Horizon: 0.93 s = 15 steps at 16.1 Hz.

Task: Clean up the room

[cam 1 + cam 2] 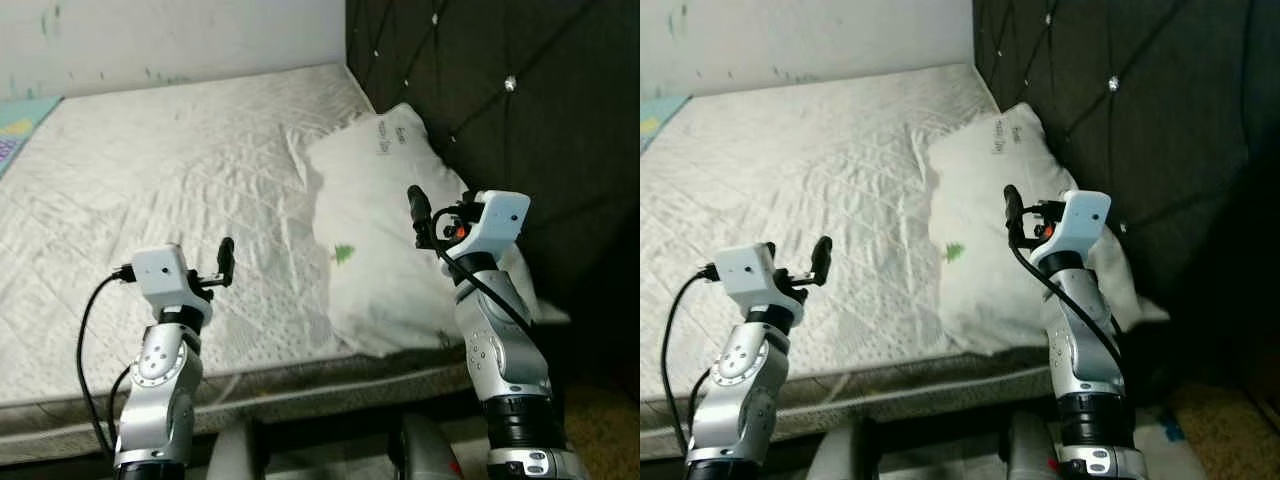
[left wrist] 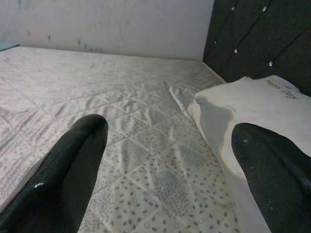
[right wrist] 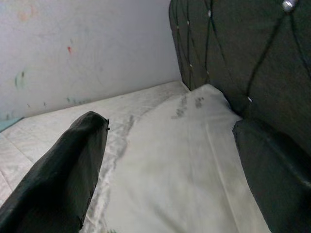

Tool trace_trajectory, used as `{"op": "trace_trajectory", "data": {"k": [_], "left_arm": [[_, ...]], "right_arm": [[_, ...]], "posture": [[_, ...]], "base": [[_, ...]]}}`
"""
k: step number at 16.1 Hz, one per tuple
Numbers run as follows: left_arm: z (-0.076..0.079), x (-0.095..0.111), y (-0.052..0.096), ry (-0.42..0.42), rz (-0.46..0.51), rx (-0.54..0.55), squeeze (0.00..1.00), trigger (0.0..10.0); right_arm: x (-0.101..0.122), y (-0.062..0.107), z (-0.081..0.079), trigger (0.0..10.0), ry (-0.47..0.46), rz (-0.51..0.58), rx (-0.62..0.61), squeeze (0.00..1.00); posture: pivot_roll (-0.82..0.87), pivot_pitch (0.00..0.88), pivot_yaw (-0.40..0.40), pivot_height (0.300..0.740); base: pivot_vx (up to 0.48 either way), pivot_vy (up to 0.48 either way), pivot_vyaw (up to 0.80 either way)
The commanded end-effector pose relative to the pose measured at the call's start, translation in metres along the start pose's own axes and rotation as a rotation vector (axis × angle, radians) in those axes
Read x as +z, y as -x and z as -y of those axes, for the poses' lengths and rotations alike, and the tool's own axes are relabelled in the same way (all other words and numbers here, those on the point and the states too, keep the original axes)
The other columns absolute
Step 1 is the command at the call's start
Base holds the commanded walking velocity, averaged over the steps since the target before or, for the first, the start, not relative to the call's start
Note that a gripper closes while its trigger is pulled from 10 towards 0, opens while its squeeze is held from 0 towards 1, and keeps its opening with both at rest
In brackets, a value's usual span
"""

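- Across the upper and middle part of the head views lies the mattress (image 1: pixel 170 170), bare, white and quilted, with its near edge running along the lower part of the frame.
- Right of centre sits a white pillow (image 1: pixel 390 240) on the mattress, leaning against the dark tufted headboard (image 1: pixel 500 90) that takes up the upper right. It carries a small green tree mark and some printed text near its top.
- My left gripper (image 1: pixel 226 262) is raised at the lower left of the frame, over the near part of the mattress — apart from the pillow. Its wrist view shows my two black fingers (image 2: pixel 63 170) spread wide with nothing between them, quilted cover below and the pillow's corner off to one side.
- My right gripper (image 1: pixel 420 215) is up at centre right, in front of the pillow. Its wrist view shows the fingers (image 3: pixel 63 165) spread wide and empty — the pillow's surface lies between and beyond them.
- At the upper left of the frame a pale wall (image 1: pixel 170 40) backs the mattress, and a bit of teal patterned cloth (image 1: pixel 20 125) shows at the far left edge.
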State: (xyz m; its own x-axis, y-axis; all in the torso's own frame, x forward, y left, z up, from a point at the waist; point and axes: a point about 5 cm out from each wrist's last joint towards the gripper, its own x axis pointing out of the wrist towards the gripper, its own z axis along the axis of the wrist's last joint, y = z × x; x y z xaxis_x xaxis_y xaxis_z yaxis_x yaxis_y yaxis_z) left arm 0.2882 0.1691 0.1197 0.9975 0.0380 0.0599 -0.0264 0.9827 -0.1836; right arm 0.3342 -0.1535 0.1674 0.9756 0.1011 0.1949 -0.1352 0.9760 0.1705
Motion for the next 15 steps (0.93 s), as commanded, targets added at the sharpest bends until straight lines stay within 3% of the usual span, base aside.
{"op": "trace_trajectory", "data": {"k": [1, 7, 9, 15], "left_arm": [[-0.001, 0.002, -0.002, -0.005, 0.018, 0.003, 0.00, 10.0], [0.003, 0.000, -0.007, -0.010, 0.021, -0.009, 0.00, 10.0], [0.003, -0.001, -0.006, -0.011, 0.019, -0.012, 0.00, 10.0], [-0.004, -0.015, 0.012, 0.001, -0.033, -0.021, 0.00, 10.0]], "right_arm": [[0.006, -0.002, -0.004, 10.0, 0.000, 0.019, 0.009, 0.00], [-0.002, 0.004, -0.005, 10.0, 0.003, -0.002, 0.006, 0.00], [-0.004, 0.007, -0.005, 10.0, 0.006, -0.008, 0.006, 0.00], [-0.020, 0.032, 0.005, 10.0, 0.032, -0.078, -0.003, 0.00]], "posture": [[-0.18, 0.000, 0.095, 0.679], [-0.19, 0.000, 0.103, 0.740], [-0.19, 0.000, 0.103, 0.740], [-0.19, 0.000, 0.101, 0.740]], "base": [[0.000, 0.000, 0.00], [0.000, 0.000, 0.00], [0.000, 0.000, 0.00], [0.000, 0.000, 0.00]]}}
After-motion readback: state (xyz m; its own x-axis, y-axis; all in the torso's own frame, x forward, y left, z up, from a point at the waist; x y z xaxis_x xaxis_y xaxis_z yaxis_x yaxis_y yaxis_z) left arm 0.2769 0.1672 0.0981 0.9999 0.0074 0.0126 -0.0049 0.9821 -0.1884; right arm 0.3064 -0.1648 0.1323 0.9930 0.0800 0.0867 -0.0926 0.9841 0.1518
